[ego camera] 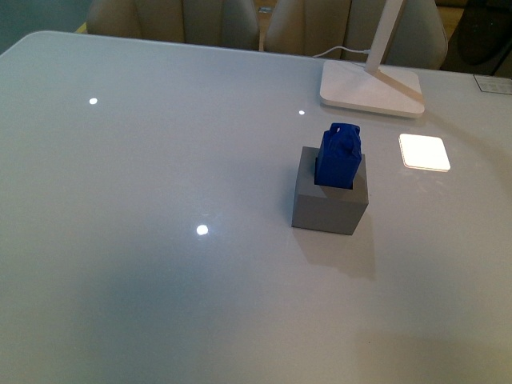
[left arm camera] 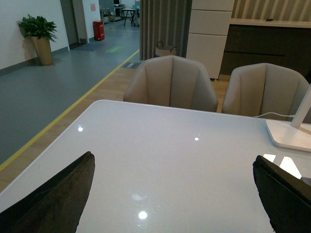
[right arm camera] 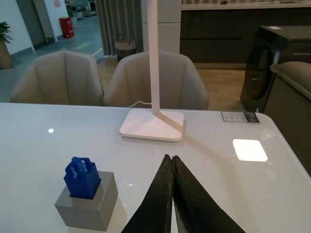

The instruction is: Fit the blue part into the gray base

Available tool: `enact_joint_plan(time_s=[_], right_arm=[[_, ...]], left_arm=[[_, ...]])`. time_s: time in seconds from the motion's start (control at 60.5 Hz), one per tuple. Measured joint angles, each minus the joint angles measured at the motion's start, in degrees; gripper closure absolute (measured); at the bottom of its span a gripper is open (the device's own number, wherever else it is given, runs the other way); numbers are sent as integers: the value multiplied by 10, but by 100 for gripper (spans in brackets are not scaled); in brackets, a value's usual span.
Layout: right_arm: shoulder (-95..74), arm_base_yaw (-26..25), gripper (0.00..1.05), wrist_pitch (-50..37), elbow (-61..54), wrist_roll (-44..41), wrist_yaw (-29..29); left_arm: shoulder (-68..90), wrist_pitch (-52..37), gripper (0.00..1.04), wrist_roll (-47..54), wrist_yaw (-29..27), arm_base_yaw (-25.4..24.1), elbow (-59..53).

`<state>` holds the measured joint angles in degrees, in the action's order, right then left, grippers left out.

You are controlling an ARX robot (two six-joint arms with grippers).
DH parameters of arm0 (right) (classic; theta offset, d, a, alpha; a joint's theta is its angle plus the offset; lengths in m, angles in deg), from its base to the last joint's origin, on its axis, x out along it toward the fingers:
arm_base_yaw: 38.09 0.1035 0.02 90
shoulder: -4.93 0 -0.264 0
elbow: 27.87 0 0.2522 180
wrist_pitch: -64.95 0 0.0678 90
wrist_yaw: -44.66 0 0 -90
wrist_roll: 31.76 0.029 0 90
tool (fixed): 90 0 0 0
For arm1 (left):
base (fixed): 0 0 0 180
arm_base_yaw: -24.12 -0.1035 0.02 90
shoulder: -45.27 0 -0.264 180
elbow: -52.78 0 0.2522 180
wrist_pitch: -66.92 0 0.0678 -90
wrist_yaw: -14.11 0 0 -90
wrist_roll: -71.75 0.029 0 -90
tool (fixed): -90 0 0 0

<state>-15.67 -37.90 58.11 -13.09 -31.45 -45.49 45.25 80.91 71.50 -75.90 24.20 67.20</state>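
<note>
The blue part [ego camera: 338, 157] stands upright in the square hole of the gray base [ego camera: 330, 204], its knob and upper body sticking out above the rim. Both show in the right wrist view too, the blue part [right arm camera: 82, 178] in the gray base [right arm camera: 87, 204]. My right gripper [right arm camera: 169, 162] is shut and empty, above the table and well to the side of the base. My left gripper [left arm camera: 174, 189] is open and empty over bare table; its dark fingers [left arm camera: 53, 194] stand far apart. Neither gripper shows in the front view.
A white lamp base [ego camera: 371, 86] with its stem stands at the back right, also in the right wrist view [right arm camera: 152, 124]. A bright square reflection [ego camera: 424, 151] lies beside the gray base. Beige chairs [left arm camera: 170, 85] line the table's far edge.
</note>
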Motion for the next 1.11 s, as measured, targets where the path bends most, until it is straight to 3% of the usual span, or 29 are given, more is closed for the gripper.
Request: enact_joint_plan(time_s=[0.479, 0.579, 0.826, 1.107], right_arm=[[108, 0, 103, 108, 0, 0, 0], [186, 0, 103, 199, 0, 0, 0], [202, 0, 103, 205, 0, 0, 0], [202, 0, 51, 205, 0, -1, 0]], left_arm=[[0, 0, 7, 0, 0, 0, 0], [0, 0, 7, 0, 0, 0, 0], [0, 0, 7, 0, 0, 0, 0], [0, 0, 7, 0, 0, 0, 0]])
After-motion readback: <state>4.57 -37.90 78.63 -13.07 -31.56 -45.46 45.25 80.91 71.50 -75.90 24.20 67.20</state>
